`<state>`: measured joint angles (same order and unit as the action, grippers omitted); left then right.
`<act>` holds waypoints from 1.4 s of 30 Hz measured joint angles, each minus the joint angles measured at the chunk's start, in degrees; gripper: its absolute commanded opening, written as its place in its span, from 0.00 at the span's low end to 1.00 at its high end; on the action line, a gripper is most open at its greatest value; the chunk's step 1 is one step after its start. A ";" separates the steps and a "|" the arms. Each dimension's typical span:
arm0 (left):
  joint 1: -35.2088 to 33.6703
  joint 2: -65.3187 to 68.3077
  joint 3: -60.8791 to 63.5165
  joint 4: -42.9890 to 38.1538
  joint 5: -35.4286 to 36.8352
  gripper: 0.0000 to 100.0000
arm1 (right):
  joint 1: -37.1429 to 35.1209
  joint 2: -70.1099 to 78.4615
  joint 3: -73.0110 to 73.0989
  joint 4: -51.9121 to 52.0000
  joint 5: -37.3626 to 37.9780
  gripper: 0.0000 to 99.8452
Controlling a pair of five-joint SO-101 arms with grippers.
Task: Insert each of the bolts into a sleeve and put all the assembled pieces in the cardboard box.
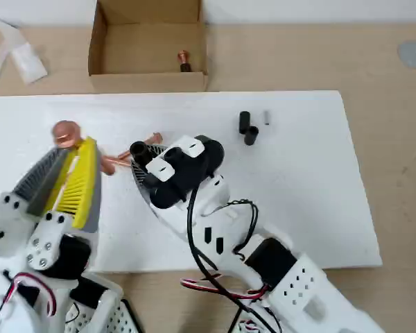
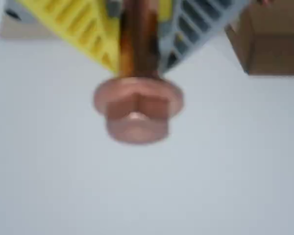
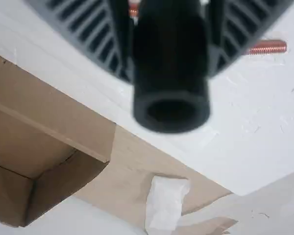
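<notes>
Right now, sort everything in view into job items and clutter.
Job:
- gripped bolt
- gripped sleeve
- loose bolts on the mat
- two spare sleeves
- box, with an assembled piece inside

Lying about:
- paper scrap
- grey disc

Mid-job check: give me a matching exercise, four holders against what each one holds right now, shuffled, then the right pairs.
Holders:
1 left gripper
2 right gripper
3 cardboard box
4 white board

Contents:
A two loose black sleeves and loose bolts
B one bare black sleeve
C one copper bolt
D an assembled piece

Pairs: 1-C, 2-B, 3-D, 4-A.
</notes>
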<state>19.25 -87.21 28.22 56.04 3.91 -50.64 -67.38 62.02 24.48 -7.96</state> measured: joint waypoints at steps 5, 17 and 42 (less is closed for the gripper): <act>3.60 4.40 0.00 1.49 0.00 0.01 | 0.53 0.00 0.00 -0.35 0.00 0.01; 3.60 7.74 2.20 -5.63 -4.04 0.01 | 0.53 0.00 0.00 -0.88 0.00 0.01; 0.18 8.18 11.69 -11.43 -4.31 0.01 | 0.53 0.00 0.00 -0.88 0.00 0.01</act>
<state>19.43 -79.03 39.91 44.62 -0.40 -50.11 -67.38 62.02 23.60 -7.96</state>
